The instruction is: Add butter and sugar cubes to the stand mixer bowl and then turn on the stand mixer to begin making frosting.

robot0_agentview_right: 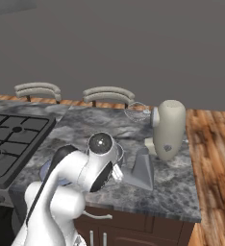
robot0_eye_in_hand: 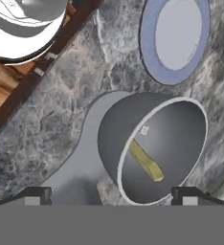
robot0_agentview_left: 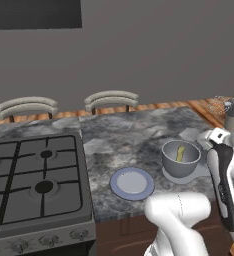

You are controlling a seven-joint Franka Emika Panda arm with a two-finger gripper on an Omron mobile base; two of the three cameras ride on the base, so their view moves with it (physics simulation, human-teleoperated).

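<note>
The grey stand mixer bowl [robot0_eye_in_hand: 166, 143] [robot0_agentview_left: 181, 159] sits on the stand mixer's flat base [robot0_eye_in_hand: 80, 162]. Inside it lie the yellow butter stick [robot0_eye_in_hand: 145, 160] [robot0_agentview_left: 180, 154] and a small white sugar cube [robot0_eye_in_hand: 144, 129]. The stand mixer's cream head [robot0_agentview_right: 168, 129] and wire whisk [robot0_agentview_right: 136, 111] stand tilted up behind the bowl. My gripper [robot0_eye_in_hand: 111, 197] hovers above the bowl's near rim, open, with nothing between its fingertips [robot0_eye_in_hand: 37, 195]. In the left base view my hand [robot0_agentview_left: 216, 136] is just right of the bowl. In the right base view my arm hides most of the bowl.
A flat blue-rimmed plate [robot0_agentview_left: 132, 183] [robot0_eye_in_hand: 176, 38] lies bare on the marble counter [robot0_agentview_left: 124, 135] left of the bowl. A gas stove [robot0_agentview_left: 34, 175] fills the counter's left end. Three stool backs [robot0_agentview_left: 111, 100] stand behind the counter. The wooden floor [robot0_agentview_right: 215, 158] lies to the right.
</note>
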